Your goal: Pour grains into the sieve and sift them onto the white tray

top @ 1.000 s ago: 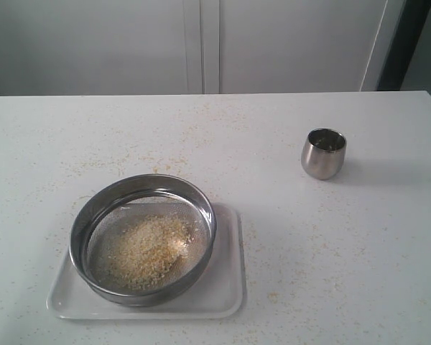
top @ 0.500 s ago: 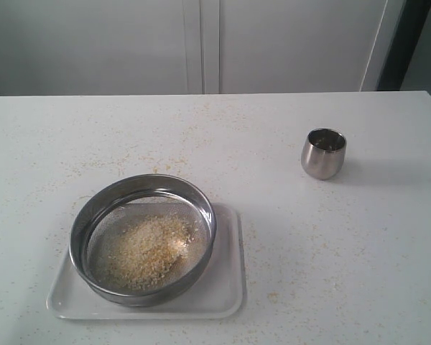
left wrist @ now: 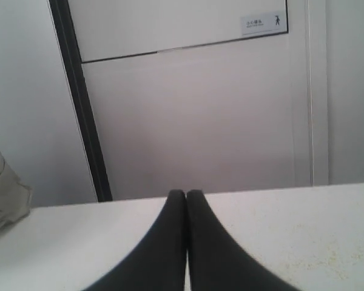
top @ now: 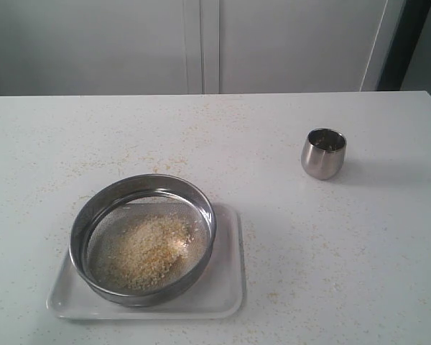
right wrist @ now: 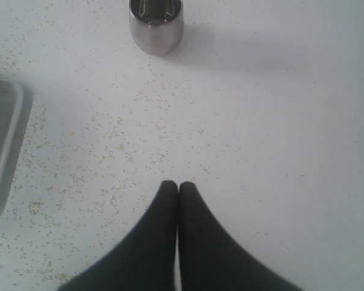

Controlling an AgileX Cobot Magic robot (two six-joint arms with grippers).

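Note:
The round steel sieve (top: 142,238) rests on the white tray (top: 226,287) at the front left of the table. A heap of golden and pale grains (top: 147,248) lies on its mesh. Neither arm shows in the exterior view. My left gripper (left wrist: 186,194) is shut with nothing in it and looks across the table toward a wall. My right gripper (right wrist: 178,185) is shut and empty above the grain-speckled table, with the tray's corner (right wrist: 3,139) off to one side.
A small rounded steel cup (top: 323,153) stands upright at the right back, also seen in the right wrist view (right wrist: 156,23). Loose grains are scattered over the white table (top: 330,244). A crumpled pale bag (left wrist: 3,194) sits at the table's edge.

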